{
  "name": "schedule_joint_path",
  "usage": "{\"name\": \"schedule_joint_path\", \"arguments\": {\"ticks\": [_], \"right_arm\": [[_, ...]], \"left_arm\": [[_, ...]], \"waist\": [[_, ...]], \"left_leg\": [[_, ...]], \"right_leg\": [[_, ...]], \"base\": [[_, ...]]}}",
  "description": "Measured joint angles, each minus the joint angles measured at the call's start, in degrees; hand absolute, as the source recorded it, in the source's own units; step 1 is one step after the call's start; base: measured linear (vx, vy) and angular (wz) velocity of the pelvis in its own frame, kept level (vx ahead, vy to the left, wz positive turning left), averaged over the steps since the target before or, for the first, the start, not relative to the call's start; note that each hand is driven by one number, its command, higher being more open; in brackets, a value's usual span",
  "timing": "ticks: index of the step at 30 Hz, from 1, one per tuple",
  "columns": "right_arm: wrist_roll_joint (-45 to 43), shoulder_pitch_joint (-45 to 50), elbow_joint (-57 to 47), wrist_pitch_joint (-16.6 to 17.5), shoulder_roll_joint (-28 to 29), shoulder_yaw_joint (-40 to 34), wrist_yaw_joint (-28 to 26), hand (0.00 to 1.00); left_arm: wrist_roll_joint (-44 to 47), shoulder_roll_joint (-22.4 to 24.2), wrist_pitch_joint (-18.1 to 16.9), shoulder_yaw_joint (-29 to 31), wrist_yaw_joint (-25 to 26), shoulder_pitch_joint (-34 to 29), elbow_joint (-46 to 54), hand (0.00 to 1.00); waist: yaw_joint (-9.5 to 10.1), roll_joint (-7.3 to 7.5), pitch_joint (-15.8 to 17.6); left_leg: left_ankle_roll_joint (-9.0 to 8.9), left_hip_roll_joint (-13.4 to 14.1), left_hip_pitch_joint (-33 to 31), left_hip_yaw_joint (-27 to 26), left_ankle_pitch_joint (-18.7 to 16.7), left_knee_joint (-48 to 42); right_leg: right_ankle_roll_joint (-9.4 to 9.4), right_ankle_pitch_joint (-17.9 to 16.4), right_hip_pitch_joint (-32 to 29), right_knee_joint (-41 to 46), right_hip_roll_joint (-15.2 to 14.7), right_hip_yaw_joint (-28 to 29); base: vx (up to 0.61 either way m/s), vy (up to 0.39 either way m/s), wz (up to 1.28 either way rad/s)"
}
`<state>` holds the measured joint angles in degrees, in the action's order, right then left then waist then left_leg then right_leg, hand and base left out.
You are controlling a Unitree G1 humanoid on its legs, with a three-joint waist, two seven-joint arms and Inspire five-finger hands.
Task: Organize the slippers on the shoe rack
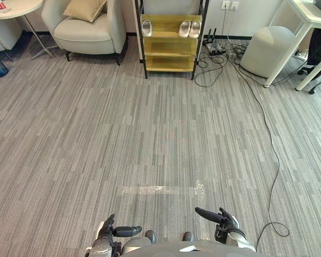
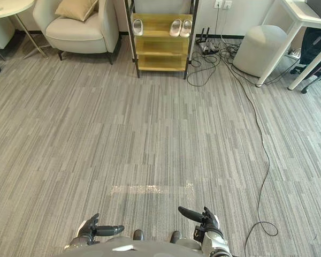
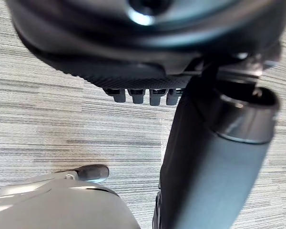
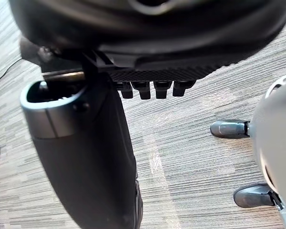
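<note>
Currently left hand [image 1: 113, 232], right hand [image 1: 221, 219] low over carpet [image 1: 160, 134] — fingers relaxed, thumbs pointing inward.

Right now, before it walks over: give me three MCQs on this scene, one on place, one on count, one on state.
1. Where do the slippers lie?
A. top shelf of the shoe rack
B. bottom shelf
C. on the floor

2. How many slippers are on the rack?
A. one
B. three
C. five

3. What do the left hand and right hand hold?
A. a slipper each
B. one slipper, in the left
C. nothing

Answers:
1 A: all the slippers sit on the top shelf, and the two lower shelves are bare.
2 B: one lies at the left end, two together at the right.
3 C: both hands are open and empty, low over the carpet, far from the rack.
</note>
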<state>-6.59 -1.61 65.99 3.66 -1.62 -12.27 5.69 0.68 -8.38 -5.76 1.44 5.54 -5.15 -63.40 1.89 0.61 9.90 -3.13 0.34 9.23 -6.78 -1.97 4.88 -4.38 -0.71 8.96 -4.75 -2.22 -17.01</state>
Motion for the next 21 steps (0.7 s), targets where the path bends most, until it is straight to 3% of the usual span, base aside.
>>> {"name": "schedule_joint_path", "arguments": {"ticks": [21], "right_arm": [[0.0,0.1,0.0,-0.3,-0.1,1.1,-0.2,1.0]], "left_arm": [[0.0,0.0,0.0,0.0,-0.5,0.0,0.0,1.0]], "waist": [[0.61,0.01,-0.1]], "left_leg": [[-0.75,0.1,0.6,-1.5,-0.5,-0.6]], "right_leg": [[0.21,0.2,0.3,0.0,0.0,1.5]], "base": [[-0.03,-0.017,-0.03]]}}
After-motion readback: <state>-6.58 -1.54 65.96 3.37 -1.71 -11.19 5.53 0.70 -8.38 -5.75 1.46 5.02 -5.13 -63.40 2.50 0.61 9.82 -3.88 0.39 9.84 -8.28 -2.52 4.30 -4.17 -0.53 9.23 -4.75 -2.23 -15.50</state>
